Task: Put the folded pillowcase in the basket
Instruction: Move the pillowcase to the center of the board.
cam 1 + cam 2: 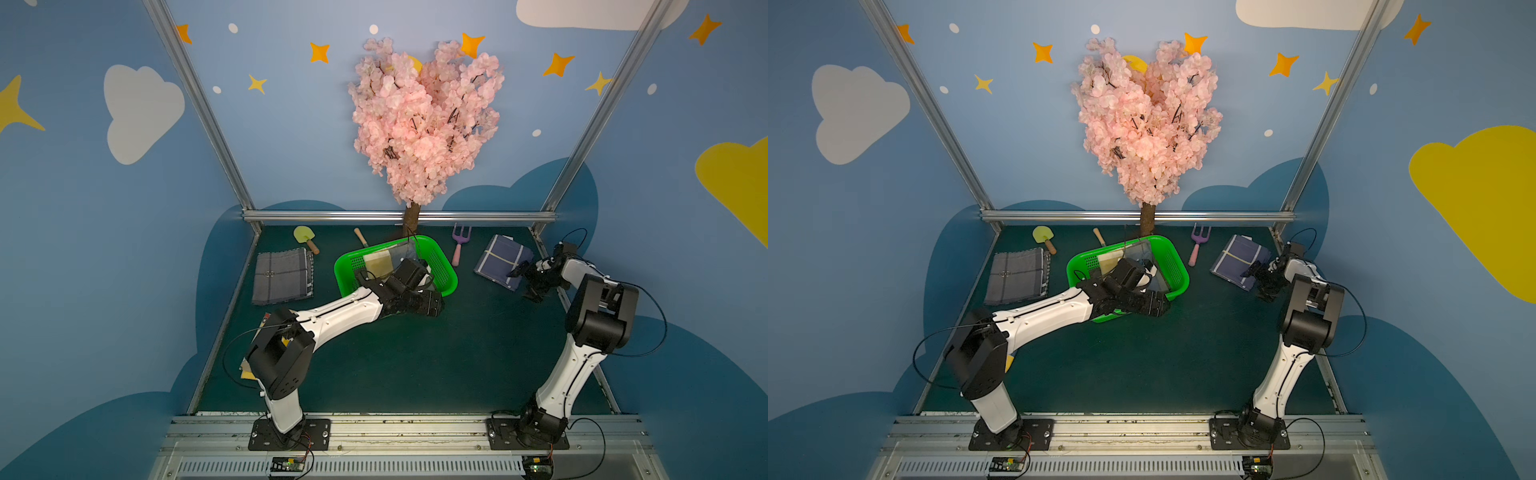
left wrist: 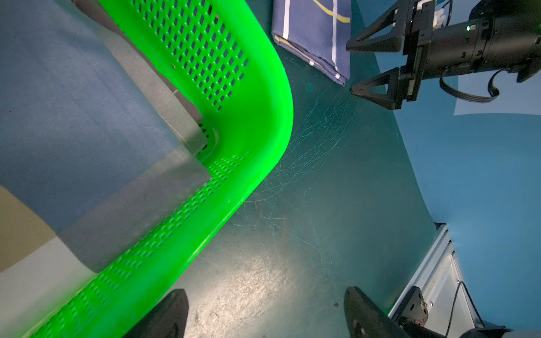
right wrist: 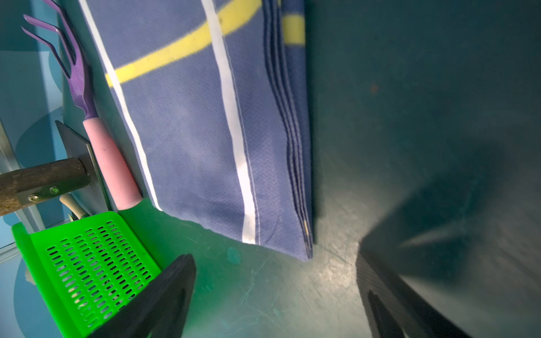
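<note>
In both top views a bright green perforated plastic basket [image 1: 444,268] [image 1: 1173,266] sits mid-bench [image 1: 415,365] with a folded cloth [image 1: 378,264] of grey-blue and tan panels flat inside, so that part looks done. The left tool [image 1: 430,308] hangs over the basket's near corner. A navy pillowcase [image 1: 500,259], folded square, lies beside the right tool [image 1: 524,284].

Left wrist view: smooth rolled rim, matte woven cloth, left tool [image 2: 266,307] wide and empty above the scuffed bench.

Right wrist view: the right tool [image 3: 273,281] is spread wide, holding nothing, near the navy pillowcase's [image 3: 205,131] layered edge with white and yellow stripes — probably next, not yet picked up
</note>
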You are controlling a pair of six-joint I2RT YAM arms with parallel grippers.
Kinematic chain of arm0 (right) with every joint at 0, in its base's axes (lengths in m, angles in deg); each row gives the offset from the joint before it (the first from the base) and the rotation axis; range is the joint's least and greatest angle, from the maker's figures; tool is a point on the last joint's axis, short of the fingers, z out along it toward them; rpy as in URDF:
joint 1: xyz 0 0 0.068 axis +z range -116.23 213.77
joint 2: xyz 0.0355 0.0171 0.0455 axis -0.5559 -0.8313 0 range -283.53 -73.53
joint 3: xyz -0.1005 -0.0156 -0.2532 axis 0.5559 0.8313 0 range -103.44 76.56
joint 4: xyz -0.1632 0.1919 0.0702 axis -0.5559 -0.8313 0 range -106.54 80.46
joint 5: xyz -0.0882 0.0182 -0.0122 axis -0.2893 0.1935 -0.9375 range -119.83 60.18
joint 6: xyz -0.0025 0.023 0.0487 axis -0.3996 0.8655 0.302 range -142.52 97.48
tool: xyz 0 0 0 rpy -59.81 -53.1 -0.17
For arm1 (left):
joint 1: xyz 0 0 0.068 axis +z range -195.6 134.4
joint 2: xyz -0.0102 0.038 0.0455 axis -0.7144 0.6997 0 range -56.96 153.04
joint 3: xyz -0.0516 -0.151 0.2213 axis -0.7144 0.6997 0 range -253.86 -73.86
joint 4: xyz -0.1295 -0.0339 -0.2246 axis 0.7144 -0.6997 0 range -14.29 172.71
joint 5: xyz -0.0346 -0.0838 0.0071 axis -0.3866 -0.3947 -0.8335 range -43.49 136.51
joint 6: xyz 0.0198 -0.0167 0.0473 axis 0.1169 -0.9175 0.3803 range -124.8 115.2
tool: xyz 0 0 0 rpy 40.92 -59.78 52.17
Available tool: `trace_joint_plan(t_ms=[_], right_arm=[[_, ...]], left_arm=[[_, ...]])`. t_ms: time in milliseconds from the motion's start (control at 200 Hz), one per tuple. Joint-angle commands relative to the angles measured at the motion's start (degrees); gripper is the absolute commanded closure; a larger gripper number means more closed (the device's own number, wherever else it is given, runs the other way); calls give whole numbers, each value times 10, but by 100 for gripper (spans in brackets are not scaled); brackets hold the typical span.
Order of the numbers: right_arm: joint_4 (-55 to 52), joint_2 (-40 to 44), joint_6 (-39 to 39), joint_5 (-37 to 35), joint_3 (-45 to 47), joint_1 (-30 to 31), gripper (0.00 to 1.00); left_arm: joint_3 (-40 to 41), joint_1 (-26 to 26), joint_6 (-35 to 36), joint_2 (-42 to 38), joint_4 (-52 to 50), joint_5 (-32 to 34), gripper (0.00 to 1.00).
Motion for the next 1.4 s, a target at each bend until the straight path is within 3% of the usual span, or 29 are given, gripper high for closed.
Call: trace_joint_plan(t_ms=[0,340,486,601,801,926,1176,1397], right_arm=[[37,-40,0,2,-7,10,10],[42,-64,13,1,-23,36,13],[45,-67,19,1,-26,42,21],[43,-65,22,1,-25,42,37],[41,-57,22,-10,-11,41,80],[40,-49,19,-13,3,40,100],[16,-21,1,-25,16,41,100],[-1,63,-8,-36,95,47,100]], left_arm=[[-16,2,9,6,-12,8,13],[-18,1,3,12,-8,6,13],[-19,2,8,10,-15,12,13],[-17,3,8,9,-16,14,13],[-13,5,7,5,-15,14,13],[-12,5,10,-1,-17,16,13],[-6,5,6,-18,-20,19,13],[18,-12,-22,-20,12,-12,13]])
